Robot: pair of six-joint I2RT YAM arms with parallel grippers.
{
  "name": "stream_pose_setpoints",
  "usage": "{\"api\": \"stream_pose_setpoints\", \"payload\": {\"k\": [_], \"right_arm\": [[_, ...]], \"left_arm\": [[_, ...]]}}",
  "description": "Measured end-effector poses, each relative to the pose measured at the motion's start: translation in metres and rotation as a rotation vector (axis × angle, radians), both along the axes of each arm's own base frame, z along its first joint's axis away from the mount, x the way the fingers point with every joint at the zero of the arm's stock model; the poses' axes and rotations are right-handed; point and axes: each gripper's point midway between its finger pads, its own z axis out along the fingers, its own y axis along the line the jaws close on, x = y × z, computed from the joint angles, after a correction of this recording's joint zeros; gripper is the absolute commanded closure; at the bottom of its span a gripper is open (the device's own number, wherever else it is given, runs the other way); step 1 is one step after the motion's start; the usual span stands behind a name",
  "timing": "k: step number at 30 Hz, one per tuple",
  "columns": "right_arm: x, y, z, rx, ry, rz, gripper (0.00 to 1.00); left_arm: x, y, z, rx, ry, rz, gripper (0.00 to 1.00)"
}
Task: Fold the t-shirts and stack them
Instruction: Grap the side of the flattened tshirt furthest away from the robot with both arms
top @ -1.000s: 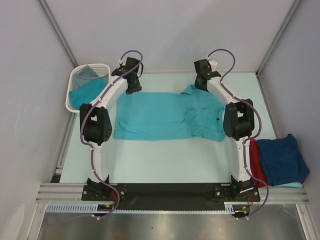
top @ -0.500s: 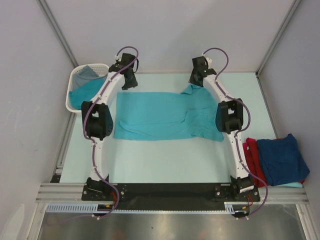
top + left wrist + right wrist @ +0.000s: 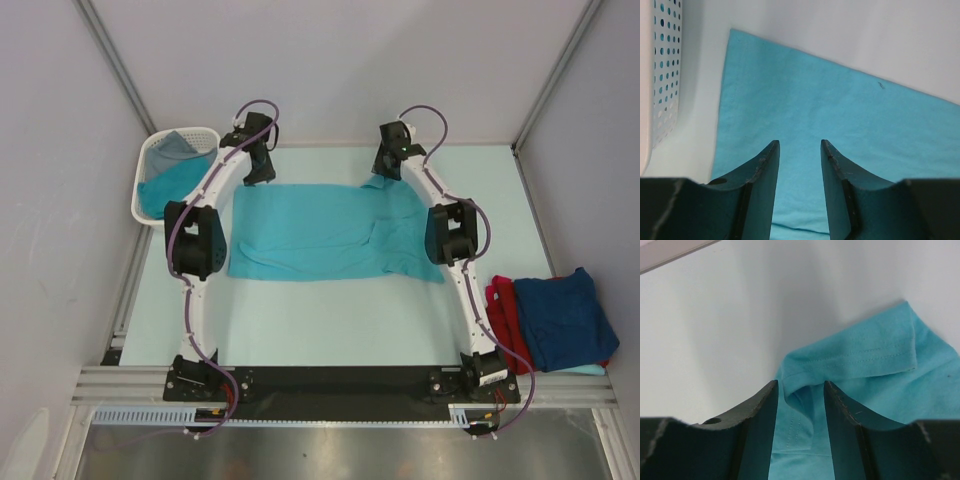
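Two pincers stand apart: left pincer (image 3: 800,145) and right pincer (image 3: 801,385) hover at the upper edge of the teal shirt (image 3: 310,232), spread mid-bench (image 3: 330,310). Lower both onto its corners, catching the turned sleeve (image 3: 875,352), before closing together.

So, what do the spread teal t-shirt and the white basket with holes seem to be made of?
The teal t-shirt looks like soft matte knit cloth, perhaps cotton: stitched hems and limp folds show. The white perforated basket looks like smooth moulded plastic, judging by its even round holes and straight wall.
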Motion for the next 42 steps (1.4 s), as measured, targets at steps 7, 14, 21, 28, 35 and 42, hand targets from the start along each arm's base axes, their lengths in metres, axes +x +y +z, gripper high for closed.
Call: {"api": "stream_pose_setpoints", "payload": {"k": [7,14,21,28,35,42], "right_arm": [[0.0,0.0,-0.008,0.005,0.012,0.004,0.63],[0.002,-0.004,-0.006,0.01,0.004,-0.004,0.65],[0.003,-0.004,-0.006,0.017,0.005,-0.005,0.79],[0.004,-0.008,-0.006,0.031,0.007,-0.01,0.92],[0.005,-0.01,-0.006,0.035,0.006,-0.014,1.0],[0.005,-0.01,-0.011,0.034,0.008,-0.014,1.0]], "left_arm": [[0.0,0.0,-0.001,0.0,0.0,0.0,0.56],[0.0,0.0,-0.001,0.0,0.001,0.001,0.56],[0.0,0.0,-0.009,0.004,0.016,0.001,0.56],[0.0,0.003,-0.025,0.013,0.045,0.009,0.56],[0.003,0.019,-0.047,0.011,0.083,0.053,0.56],[0.019,0.043,-0.058,0.005,0.086,0.129,0.57]]}}
